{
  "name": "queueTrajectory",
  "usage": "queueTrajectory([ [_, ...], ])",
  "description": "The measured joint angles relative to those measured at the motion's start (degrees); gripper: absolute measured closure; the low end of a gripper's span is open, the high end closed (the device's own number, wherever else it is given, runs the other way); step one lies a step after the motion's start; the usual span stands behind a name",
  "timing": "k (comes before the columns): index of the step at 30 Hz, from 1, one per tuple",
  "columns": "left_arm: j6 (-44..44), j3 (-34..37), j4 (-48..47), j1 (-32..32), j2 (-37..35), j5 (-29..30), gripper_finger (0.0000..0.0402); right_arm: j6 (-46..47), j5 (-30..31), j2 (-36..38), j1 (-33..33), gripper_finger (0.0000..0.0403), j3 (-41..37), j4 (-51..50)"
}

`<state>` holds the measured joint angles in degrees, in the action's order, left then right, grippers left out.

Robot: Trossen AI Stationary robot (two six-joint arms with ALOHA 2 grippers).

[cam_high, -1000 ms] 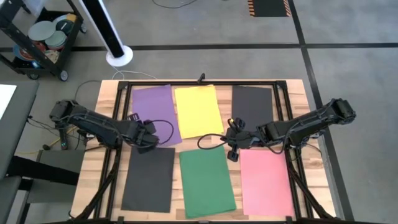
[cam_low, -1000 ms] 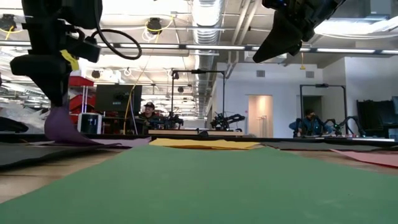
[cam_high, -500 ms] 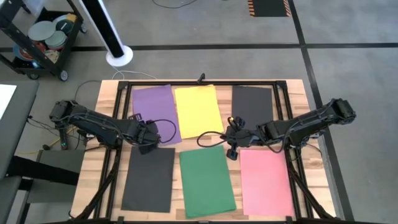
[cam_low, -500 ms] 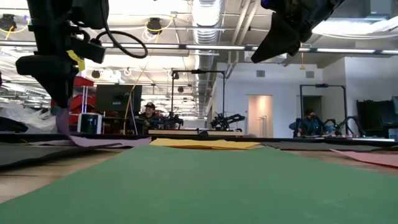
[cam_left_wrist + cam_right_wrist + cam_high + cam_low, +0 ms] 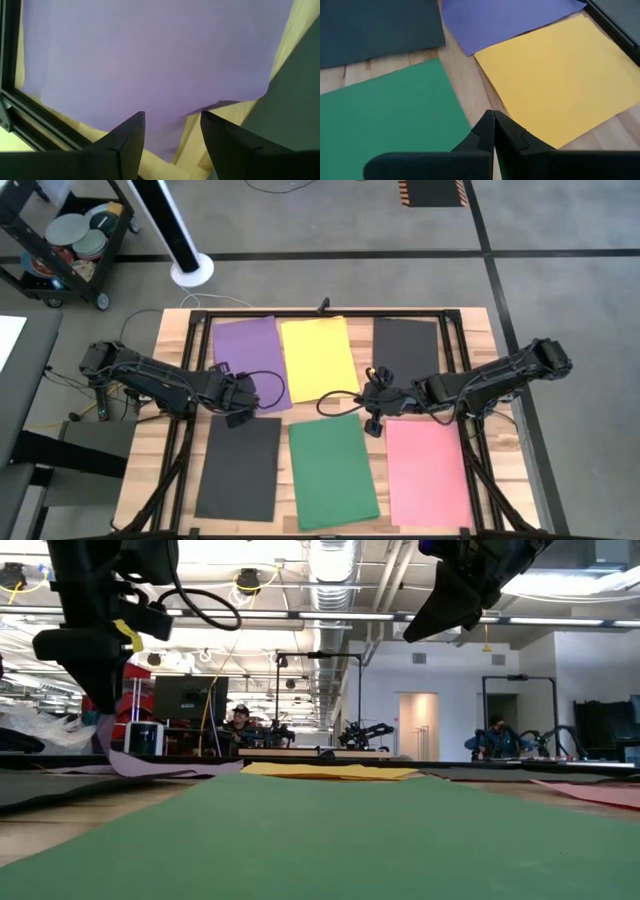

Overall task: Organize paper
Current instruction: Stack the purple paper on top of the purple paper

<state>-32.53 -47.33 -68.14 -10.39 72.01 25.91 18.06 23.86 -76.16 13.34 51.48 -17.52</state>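
1. Sheets of paper lie in two rows on the wooden surface (image 5: pixel 150 455): purple paper (image 5: pixel 248 355), yellow paper (image 5: pixel 318 358) and a black sheet (image 5: pixel 405 348) in the far row, another black sheet (image 5: pixel 240 465), green paper (image 5: pixel 333 472) and pink paper (image 5: pixel 427 470) in the near row.
2. Left tool (image 5: pixel 240 402) hangs over the near corner of the purple paper, just beyond the far edge of the near black sheet.
3. Its fingers (image 5: pixel 127 142) are spread, with nothing pinched between them; the purple paper's edge shows just past the fingertips in the left wrist view.
4. In the low view the purple paper's near corner (image 5: pixel 125 760) curls up off the surface right under the left tool (image 5: pixel 95 690), though whether it touches the tool is unclear.
5. Right tool (image 5: pixel 372 423) hovers above the bare wood between the yellow paper's near corner, the green paper's far edge and the pink paper.
6. Its fingers (image 5: pixel 492 132) are pressed together and hold nothing; the green paper (image 5: pixel 385 110) lies to one side of them, the yellow paper (image 5: pixel 555 85) to the other.
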Motion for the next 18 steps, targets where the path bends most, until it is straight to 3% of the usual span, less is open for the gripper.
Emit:
queueTrajectory([
  [10,1.51,0.0,1.43,0.0,0.0,1.01,0.0212,-0.78,0.0,0.0,0.0,0.0403,0.0,-0.09],
  [18,1.29,0.0,5.7,0.0,0.0,-6.69,0.0212,-2.02,0.02,0.0,0.0,0.0403,0.0,-0.22],
])
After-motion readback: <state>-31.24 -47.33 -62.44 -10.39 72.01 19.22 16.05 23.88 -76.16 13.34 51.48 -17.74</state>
